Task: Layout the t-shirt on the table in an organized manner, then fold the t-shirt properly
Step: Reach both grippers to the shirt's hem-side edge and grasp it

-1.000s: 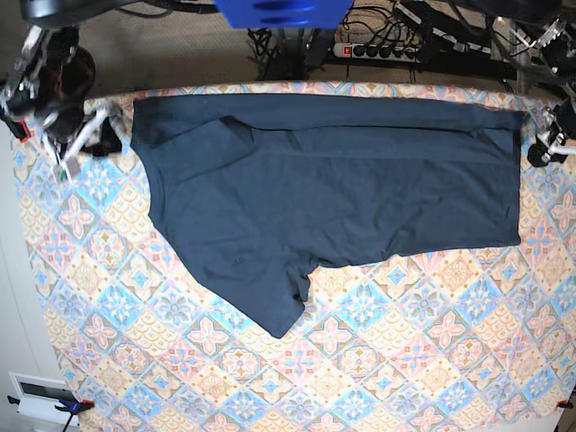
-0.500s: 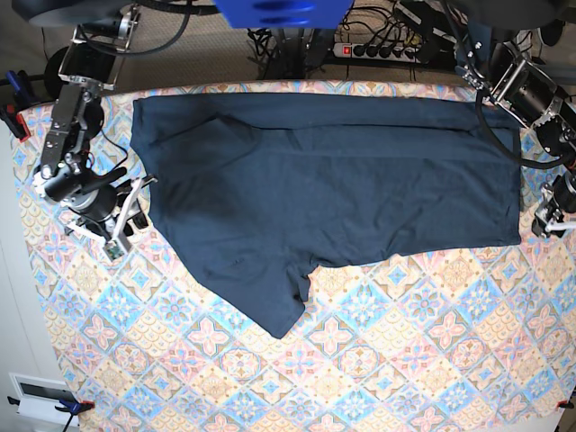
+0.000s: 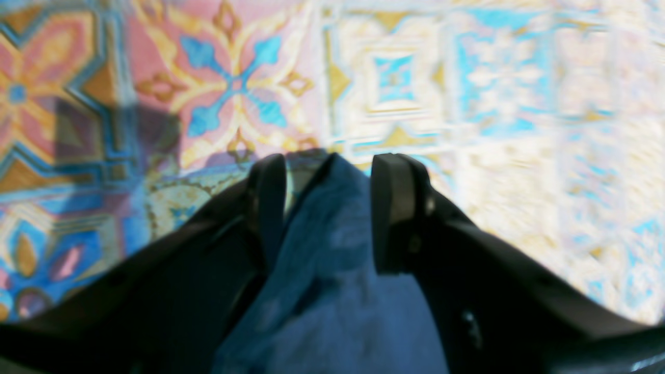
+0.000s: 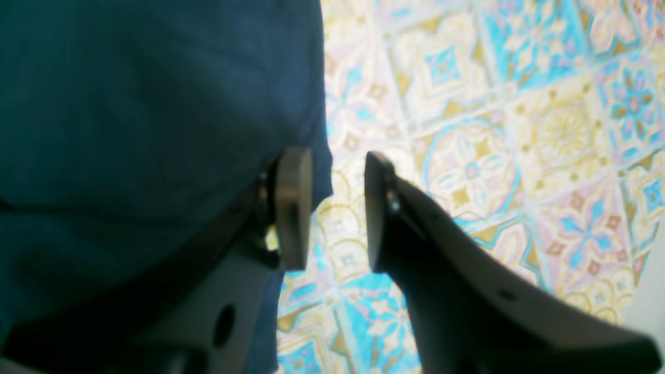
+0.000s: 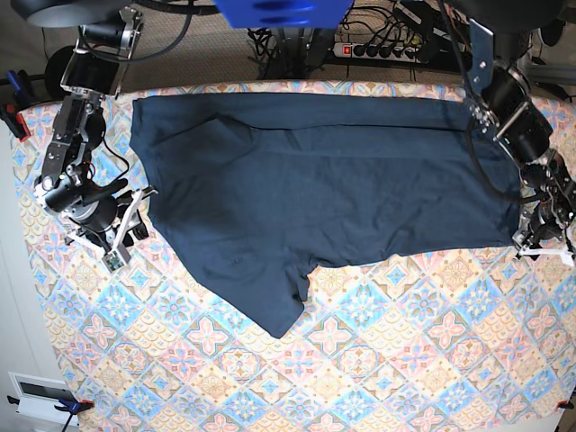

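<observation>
The dark navy t-shirt point(image 5: 333, 180) lies spread flat across the far half of the tile-patterned table point(image 5: 405, 360), with one sleeve pointing toward the front. My left gripper point(image 5: 533, 236) is at the shirt's front right corner. In the left wrist view its fingers point(image 3: 267, 208) stand apart, and the shirt's corner point(image 3: 332, 270) lies between them over the table point(image 3: 467, 104). My right gripper point(image 5: 135, 216) is at the shirt's left edge. In the right wrist view it point(image 4: 337, 208) is open: one finger is over the shirt's edge point(image 4: 156, 104), the other over the bare table point(image 4: 493, 130).
A power strip point(image 5: 378, 49) and cables lie behind the table's far edge. A blue part point(image 5: 283, 11) hangs at the top centre. A white box point(image 5: 40, 396) sits off the table's front left corner.
The left arm has come down closer to the table. The right gripper has moved to the shirt's left edge and the left gripper to its front right corner. The shirt has not moved.
</observation>
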Action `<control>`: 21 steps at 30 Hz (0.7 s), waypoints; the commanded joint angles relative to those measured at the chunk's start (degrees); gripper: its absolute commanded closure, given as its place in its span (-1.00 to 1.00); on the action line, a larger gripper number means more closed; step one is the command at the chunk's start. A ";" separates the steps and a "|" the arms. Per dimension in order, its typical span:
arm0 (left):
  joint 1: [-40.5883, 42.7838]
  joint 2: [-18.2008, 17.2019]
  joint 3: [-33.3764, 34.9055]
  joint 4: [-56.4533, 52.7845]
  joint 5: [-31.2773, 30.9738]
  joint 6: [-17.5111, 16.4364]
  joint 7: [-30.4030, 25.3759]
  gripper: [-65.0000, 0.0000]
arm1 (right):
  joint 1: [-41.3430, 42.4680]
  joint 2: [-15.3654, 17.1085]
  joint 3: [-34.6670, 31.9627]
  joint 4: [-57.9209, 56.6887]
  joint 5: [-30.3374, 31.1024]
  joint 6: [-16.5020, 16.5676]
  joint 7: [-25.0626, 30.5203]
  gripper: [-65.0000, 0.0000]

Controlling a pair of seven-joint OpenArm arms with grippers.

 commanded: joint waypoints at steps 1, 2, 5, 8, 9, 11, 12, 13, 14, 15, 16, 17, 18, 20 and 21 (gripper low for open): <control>-1.88 -1.05 0.13 -0.31 -0.30 -0.56 -2.55 0.18 | 0.83 0.85 0.37 0.96 0.53 -0.05 0.66 0.48; -1.96 -0.96 0.13 -1.54 0.23 -0.56 -3.95 0.17 | 0.83 0.85 0.37 0.96 0.53 -0.05 0.66 0.48; -2.49 -0.79 1.54 -3.74 0.58 -0.56 -6.50 0.17 | 0.83 0.85 0.45 0.96 0.53 -0.05 0.66 0.48; -2.67 -0.79 7.52 -7.52 0.58 -0.47 -8.09 0.18 | 0.83 0.85 0.45 0.96 0.53 -0.05 0.66 0.48; -2.67 -0.79 8.92 -8.58 0.49 -0.47 -8.96 0.18 | 0.83 0.85 0.45 0.96 0.53 -0.05 0.66 0.48; -2.67 -0.96 11.03 -10.51 0.40 -0.47 -10.81 0.18 | 0.83 0.85 0.45 0.96 0.53 -0.05 0.66 0.48; -2.67 -1.05 11.56 -11.30 0.40 -0.47 -11.34 0.19 | 0.83 0.85 0.45 0.96 0.53 -0.05 0.66 0.48; -2.67 -1.05 12.00 -11.92 0.40 -0.47 -11.51 0.19 | 0.83 0.85 0.45 0.96 0.53 -0.05 0.66 0.48; -2.67 -1.14 12.26 -12.27 0.40 -0.47 -11.43 0.19 | 0.83 0.85 0.45 0.96 0.53 -0.05 0.66 0.48; -2.58 -1.14 12.44 -12.53 0.31 -0.47 -11.25 0.22 | 0.83 0.85 0.45 0.96 0.53 -0.05 0.66 0.48; -2.49 -1.14 12.44 -12.53 0.23 -0.56 -11.25 0.29 | 0.83 0.85 0.45 0.96 0.35 -0.05 0.66 0.48; -2.40 -1.14 12.44 -12.53 0.23 -0.82 -11.25 0.42 | 0.83 0.85 0.45 0.96 0.26 -0.05 0.66 0.48; -2.40 -1.14 12.44 -12.53 0.14 -0.91 -11.25 0.64 | 0.83 0.85 0.45 0.96 0.26 -0.05 0.66 0.48; -2.40 -1.14 12.44 -12.44 0.14 -0.91 -11.25 1.00 | 1.00 0.85 0.45 0.70 0.26 -0.05 0.66 0.48; -2.40 -1.14 12.35 -12.44 0.14 -0.91 -11.25 1.00 | 1.79 0.85 0.45 0.08 0.26 -0.05 0.66 0.48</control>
